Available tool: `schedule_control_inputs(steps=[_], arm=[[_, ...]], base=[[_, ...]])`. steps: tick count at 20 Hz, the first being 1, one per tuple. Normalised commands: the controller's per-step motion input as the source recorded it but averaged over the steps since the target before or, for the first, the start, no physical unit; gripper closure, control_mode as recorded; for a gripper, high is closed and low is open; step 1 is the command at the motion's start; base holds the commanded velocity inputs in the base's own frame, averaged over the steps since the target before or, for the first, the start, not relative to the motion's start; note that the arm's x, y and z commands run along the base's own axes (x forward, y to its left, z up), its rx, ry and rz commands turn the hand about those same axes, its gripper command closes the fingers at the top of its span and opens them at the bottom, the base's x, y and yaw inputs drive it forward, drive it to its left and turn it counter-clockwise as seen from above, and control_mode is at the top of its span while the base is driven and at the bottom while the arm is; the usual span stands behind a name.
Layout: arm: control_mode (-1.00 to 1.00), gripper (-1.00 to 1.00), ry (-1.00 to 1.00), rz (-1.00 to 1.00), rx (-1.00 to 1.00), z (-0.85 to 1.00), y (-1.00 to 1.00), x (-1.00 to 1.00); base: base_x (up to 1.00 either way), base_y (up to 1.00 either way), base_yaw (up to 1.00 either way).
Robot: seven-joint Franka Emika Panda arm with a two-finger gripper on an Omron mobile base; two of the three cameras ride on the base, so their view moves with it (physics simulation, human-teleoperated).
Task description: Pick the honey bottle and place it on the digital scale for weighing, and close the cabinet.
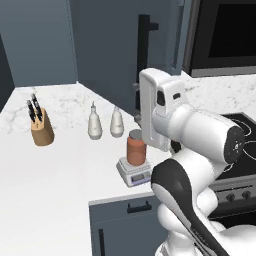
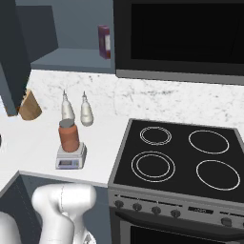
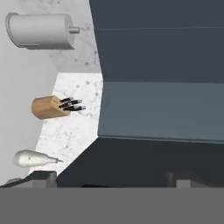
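The honey bottle [image 1: 136, 147] [image 2: 69, 136], orange-brown with a grey lid, stands upright on the light-grey digital scale [image 1: 134, 173] [image 2: 70, 158] near the counter's front edge. The dark grey-blue cabinet door [image 1: 107, 50] [image 2: 9, 52] [image 3: 162, 109] stands swung open, its black bar handle [image 1: 144, 50] upright. My gripper [image 1: 136, 102] [image 3: 113, 180] is open at the door's lower edge, rolled on its side, with its fingers [image 3: 41, 177] wide apart and holding nothing. The white hand hides most of it in the left base view.
Two white shaker bottles [image 1: 95, 124] [image 2: 67, 108] and a knife block [image 1: 41, 128] [image 3: 50, 107] stand behind the scale. A purple box [image 2: 104, 41] sits on the open cabinet's shelf. The stove [image 2: 178, 157] lies to the right. A grey cylinder [image 3: 39, 29] stands farther off.
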Motion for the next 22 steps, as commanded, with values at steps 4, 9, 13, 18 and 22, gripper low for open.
schedule_control_inputs(steps=[4,9,13,18,22], arm=[[-1.00,-1.00,0.00,-0.13,0.05,0.02,-0.96,0.21],[-1.00,-1.00,0.00,-0.15,0.05,0.01,-0.91,0.31],[-1.00,-1.00,0.02,-0.16,0.03,0.00,-0.77,0.43],[-1.00,-1.00,0.03,-0.15,0.01,0.00,-0.58,0.63],[-1.00,-1.00,0.05,-0.10,0.00,0.00,-0.22,1.00]], base=[[0.00,0.00,0.00],[0.00,0.00,0.00],[0.00,0.00,0.00],[0.00,0.00,0.00],[0.00,0.00,0.00]])
